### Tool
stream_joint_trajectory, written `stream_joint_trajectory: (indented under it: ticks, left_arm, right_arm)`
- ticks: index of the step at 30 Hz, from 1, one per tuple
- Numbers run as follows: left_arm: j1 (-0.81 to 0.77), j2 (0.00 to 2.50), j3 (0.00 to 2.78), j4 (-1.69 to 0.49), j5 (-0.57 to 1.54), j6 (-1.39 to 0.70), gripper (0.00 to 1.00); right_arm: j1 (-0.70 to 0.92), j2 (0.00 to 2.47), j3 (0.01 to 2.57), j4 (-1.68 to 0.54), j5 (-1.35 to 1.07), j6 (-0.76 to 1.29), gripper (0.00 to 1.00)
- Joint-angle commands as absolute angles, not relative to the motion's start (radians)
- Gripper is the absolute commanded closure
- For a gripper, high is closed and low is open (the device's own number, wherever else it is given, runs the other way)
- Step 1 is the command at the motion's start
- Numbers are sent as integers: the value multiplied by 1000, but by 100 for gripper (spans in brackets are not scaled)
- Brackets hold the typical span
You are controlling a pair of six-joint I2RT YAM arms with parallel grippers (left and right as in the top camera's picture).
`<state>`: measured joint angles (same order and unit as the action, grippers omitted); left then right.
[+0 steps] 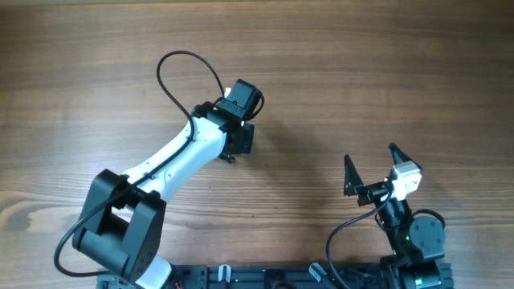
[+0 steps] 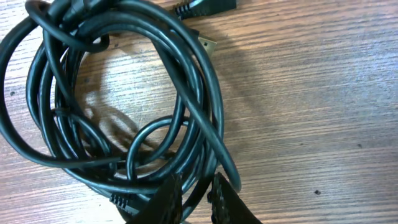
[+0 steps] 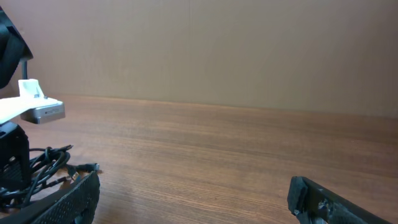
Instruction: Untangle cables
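1. Your left gripper (image 1: 235, 148) is hanging over the wooden table (image 1: 361, 64), pointing down, with the cables (image 1: 229, 158) lying right beneath it. From overhead only a sliver of them is peeking out under its fingers.
2. In the left wrist view, the cables (image 2: 202, 106) are lying as one coiled, overlapping bundle of thin black loops, spreading out ahead of the left gripper (image 2: 194, 186) and away to one side of it.
3. The left fingers (image 2: 169, 198) are standing close together at the near edge of that bundle, with a strand or two running through the narrow gap between them. You cannot tell whether they are pinching those strands or just flanking them.
4. A black plug end (image 2: 205, 6) is lying at the far edge of the bundle from the left fingertips, and a small metal-tipped plug (image 2: 208, 42) is lying just nearer than it.
5. Your right gripper (image 1: 374, 164) is waiting well apart from the bundle, its jaws spread wide and holding nothing.
6. In the right wrist view, the right gripper (image 3: 199, 205) is showing only bare table between its two fingers. The cables (image 3: 43, 165) are lying off to its left and ahead, under the left arm (image 3: 12, 155).
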<state>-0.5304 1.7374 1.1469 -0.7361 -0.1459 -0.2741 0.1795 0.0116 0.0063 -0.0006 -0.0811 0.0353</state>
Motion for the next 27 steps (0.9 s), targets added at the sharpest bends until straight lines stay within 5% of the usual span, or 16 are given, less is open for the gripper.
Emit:
stream_joint_trajectory:
  ticks: [1, 5, 7, 14, 23, 27]
  left_arm:
    - [-533, 1749, 1090, -696, -165, -265, 80]
    - [-533, 1749, 1063, -660, -196, -265, 82]
    - [-533, 1749, 1063, -662, -196, -269, 96]
    - [-494, 1622, 1161, -751, -140, -429, 96]
    - [-126, 1414, 1179, -814, 889, -360, 96]
    - [-73, 1414, 1179, -823, 1182, -260, 96]
  right_arm:
    - [175, 7, 5, 2, -67, 27, 0]
    - [175, 7, 5, 2, -67, 27, 0]
    - [175, 7, 5, 2, -67, 26, 0]
    - [175, 7, 5, 2, -67, 26, 0]
    - [175, 7, 5, 20, -79, 20, 0]
    - [175, 9, 5, 46, -217, 326, 0]
